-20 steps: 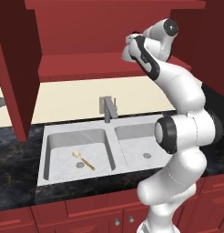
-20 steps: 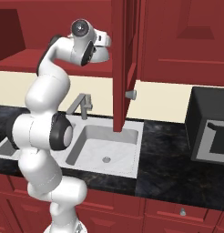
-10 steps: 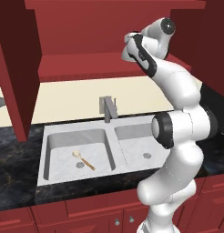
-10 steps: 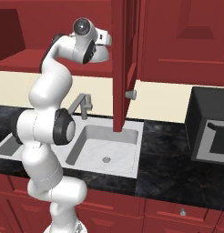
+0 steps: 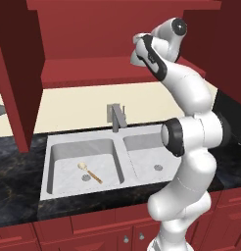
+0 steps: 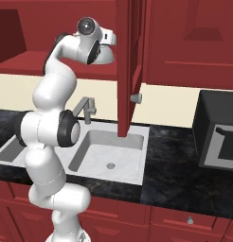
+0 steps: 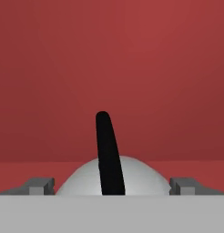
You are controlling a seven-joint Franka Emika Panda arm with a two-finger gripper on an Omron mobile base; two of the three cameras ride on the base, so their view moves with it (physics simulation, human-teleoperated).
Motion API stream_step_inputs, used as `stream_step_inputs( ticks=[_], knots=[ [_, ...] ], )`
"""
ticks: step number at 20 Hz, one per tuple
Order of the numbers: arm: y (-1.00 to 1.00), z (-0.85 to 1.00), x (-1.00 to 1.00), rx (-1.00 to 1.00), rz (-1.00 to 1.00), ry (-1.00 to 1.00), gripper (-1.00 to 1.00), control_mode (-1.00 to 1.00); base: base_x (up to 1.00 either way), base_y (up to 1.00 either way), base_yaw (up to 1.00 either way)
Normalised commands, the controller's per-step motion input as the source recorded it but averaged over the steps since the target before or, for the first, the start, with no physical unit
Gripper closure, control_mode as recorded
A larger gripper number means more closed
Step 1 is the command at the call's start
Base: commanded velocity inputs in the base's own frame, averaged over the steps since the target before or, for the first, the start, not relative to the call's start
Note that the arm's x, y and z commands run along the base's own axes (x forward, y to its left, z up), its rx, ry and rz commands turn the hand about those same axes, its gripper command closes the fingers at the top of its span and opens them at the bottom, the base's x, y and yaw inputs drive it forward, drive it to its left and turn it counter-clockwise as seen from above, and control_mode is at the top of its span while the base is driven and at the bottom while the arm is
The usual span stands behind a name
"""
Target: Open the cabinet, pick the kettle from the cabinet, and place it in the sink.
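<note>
Cabinet (image 5: 117,73) already open; pick step underway. Hand (image 7: 112,187) released, jaws wide, straddling kettle (image 7: 132,179) dead ahead. Next: push in slightly, clamp, lift toward sink (image 5: 63,147).

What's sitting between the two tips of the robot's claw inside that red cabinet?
In the hand view, the silver kettle sits between the open claw's tips, its black arched handle rising mid-gap. Nothing else lies there.
</note>
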Motion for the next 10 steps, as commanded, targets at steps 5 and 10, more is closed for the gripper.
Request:
stream_step_inputs(
  ticks=[5, 10],
  knots=[
    [-0.01, 0.00, 0.13, 0.00, 0.01, 0.00, -1.00, -1.00, 0.00, 0.00, 0.00],
    [-0.04, 0.00, 0.15, 0.00, 0.00, 0.00, -1.00, -1.00, 0.00, 0.00, 0.00]
  ],
)
